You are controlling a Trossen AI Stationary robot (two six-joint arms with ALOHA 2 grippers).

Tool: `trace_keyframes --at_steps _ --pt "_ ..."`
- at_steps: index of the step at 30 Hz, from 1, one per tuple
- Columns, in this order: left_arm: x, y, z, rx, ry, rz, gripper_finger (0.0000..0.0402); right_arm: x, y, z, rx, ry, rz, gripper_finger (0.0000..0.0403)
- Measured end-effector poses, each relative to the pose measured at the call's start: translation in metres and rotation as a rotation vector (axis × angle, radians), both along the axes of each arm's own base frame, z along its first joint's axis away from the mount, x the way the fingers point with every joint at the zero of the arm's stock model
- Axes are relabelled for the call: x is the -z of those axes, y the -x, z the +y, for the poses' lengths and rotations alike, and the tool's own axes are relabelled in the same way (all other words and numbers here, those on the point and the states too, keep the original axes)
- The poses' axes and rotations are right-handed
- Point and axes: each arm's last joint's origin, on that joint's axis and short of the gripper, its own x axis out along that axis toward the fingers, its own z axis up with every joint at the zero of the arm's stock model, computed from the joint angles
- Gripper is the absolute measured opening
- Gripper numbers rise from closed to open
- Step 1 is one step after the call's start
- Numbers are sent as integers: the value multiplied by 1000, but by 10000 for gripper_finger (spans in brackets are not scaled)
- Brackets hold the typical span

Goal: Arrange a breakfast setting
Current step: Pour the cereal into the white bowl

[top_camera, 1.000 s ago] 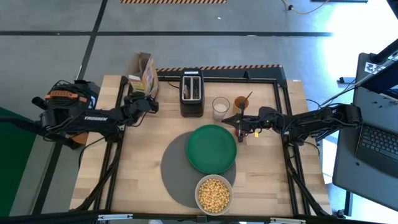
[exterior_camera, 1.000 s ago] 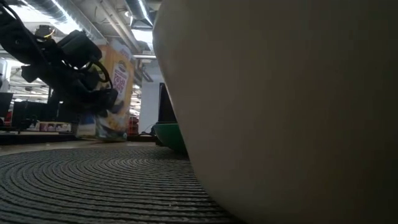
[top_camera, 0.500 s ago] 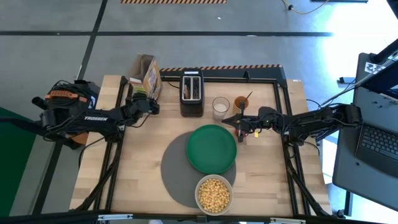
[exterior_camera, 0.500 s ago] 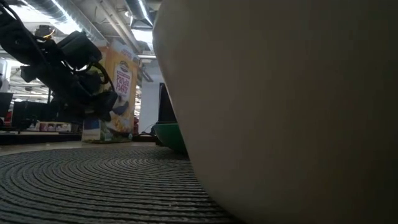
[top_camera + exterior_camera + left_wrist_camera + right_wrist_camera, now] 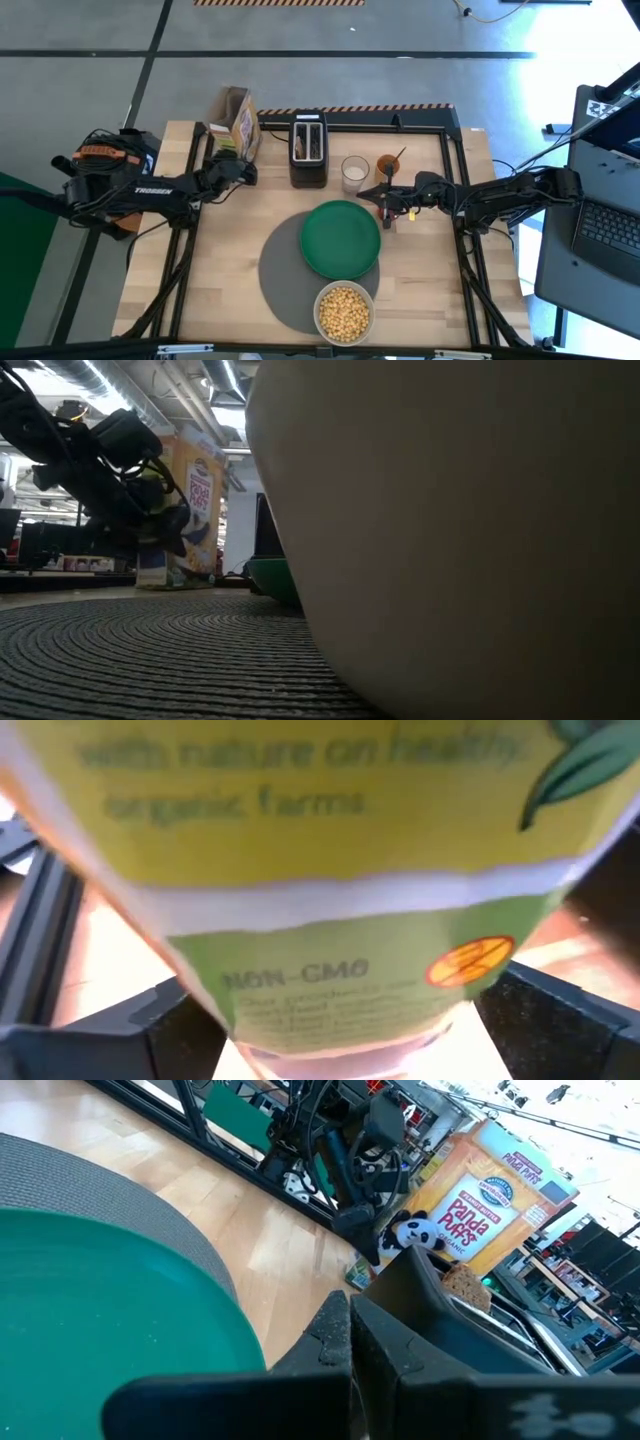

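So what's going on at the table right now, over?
Left gripper open at cereal box. Right gripper shut beside green plate. Bowl filled.

Robotics lab: hazard-taped concrete floor (image 5: 300,30)

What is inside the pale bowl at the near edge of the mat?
The bowl is filled with yellow cereal. Its bottom is covered by the cereal, so anything underneath cannot be seen.

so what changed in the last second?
The left gripper opened and let go of the cereal box, which went from tilted to standing upright at the table's far left corner. The right gripper stayed shut beside the green plate; the bowl of cereal, grey mat and toaster stayed put.
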Motion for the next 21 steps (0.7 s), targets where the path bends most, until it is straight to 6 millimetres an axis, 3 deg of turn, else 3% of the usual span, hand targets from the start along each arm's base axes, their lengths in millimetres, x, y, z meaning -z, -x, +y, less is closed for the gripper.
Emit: trace_keyframes --at_steps 13,21 --pt "-4 0 -2 49 24 -50 389 0 0 0 0 0 1 0" --pt "-24 4 -6 58 116 49 379 1 0 0 0 -1 11 0"
